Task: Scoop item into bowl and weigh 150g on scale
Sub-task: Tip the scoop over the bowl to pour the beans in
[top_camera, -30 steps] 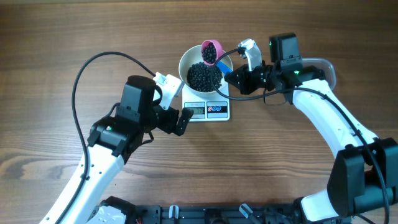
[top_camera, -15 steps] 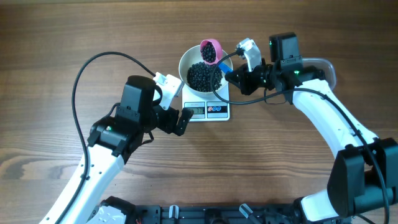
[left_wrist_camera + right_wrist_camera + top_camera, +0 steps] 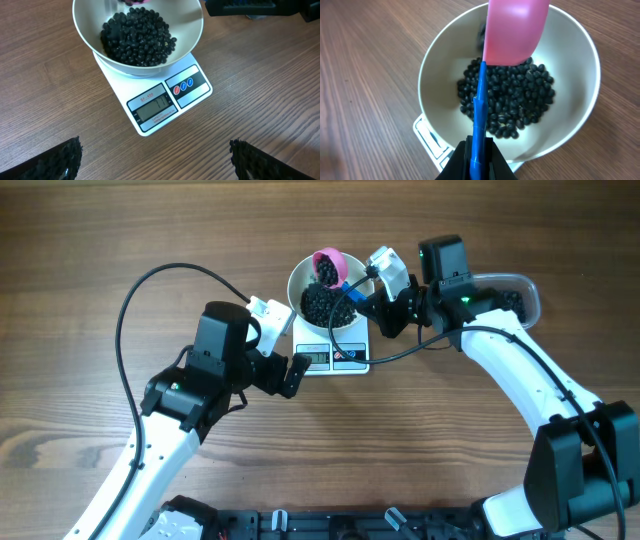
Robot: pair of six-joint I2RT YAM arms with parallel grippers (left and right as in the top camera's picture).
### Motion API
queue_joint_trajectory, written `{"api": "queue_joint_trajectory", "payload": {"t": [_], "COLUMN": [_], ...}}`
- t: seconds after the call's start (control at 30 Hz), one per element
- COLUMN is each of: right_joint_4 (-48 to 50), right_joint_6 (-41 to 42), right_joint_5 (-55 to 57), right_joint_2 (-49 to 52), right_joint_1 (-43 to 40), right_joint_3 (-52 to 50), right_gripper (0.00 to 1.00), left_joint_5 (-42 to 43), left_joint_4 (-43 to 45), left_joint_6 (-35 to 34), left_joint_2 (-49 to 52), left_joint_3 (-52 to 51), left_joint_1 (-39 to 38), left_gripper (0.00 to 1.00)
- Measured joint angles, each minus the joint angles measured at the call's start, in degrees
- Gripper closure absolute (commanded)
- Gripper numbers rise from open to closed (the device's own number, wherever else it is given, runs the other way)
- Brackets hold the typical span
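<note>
The right claw (image 3: 476, 159) is pinched shut on the thin blue plastic handle (image 3: 479, 110) of a small scoop, gripping it low down, away from the pink rounded cup (image 3: 516, 30). It holds that cup tipped over the far side of the deep white round bowl (image 3: 580, 65). The left claw (image 3: 157, 160) hangs wide apart over the wooden table (image 3: 270, 100), just in front of the small white square kitchen scale (image 3: 150, 127). It grips nothing and touches nothing. The glossy black beans (image 3: 512, 100) lie in a loose heap in the bottom of the bowl. The bowl sits on the scale, and from the overhead view I see a good heap of beans still in the scoop. More dark beans seem to sit in the clear plastic tub (image 3: 522, 292) beyond the right arm. To my eye these beans will be hard, smooth and quick to roll. Each one is light, so they will pour in a rush rather than one at a time, and any that spill will skitter off across the wood. They are best moved by the scoopful, never pinched. The handle looks stiff but slim, so a firm hold near its end gives reach, and a slow tilt should keep the trickle small. The scale's grey display (image 3: 156, 107) is lit, but I cannot read the figure from here.
</note>
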Motion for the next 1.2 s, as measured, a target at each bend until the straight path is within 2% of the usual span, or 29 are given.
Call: {"api": "queue_joint_trajectory", "payload": {"t": [0.63, 0.93, 1.2], "right_joint_4": [-0.7, -2.8, -1.7], "right_joint_6": [-2.7, -6.5, -5.3], "right_joint_5": [4.0, 6.2, 6.5], "right_joint_2": [0.0, 0.0, 0.0], "right_joint_1": [0.0, 0.0, 0.0], "right_joint_3": [0.0, 0.0, 0.0], "right_gripper": [0.96, 0.96, 0.96], "left_joint_5": [0.0, 0.0, 0.0], "left_joint_4": [0.0, 0.0, 0.0], "left_joint_6": [0.0, 0.0, 0.0], "left_joint_2": [0.0, 0.0, 0.0], "left_joint_3": [0.0, 0.0, 0.0], "left_joint_1": [0.0, 0.0, 0.0], "left_gripper": [0.00, 0.00, 0.00]}}
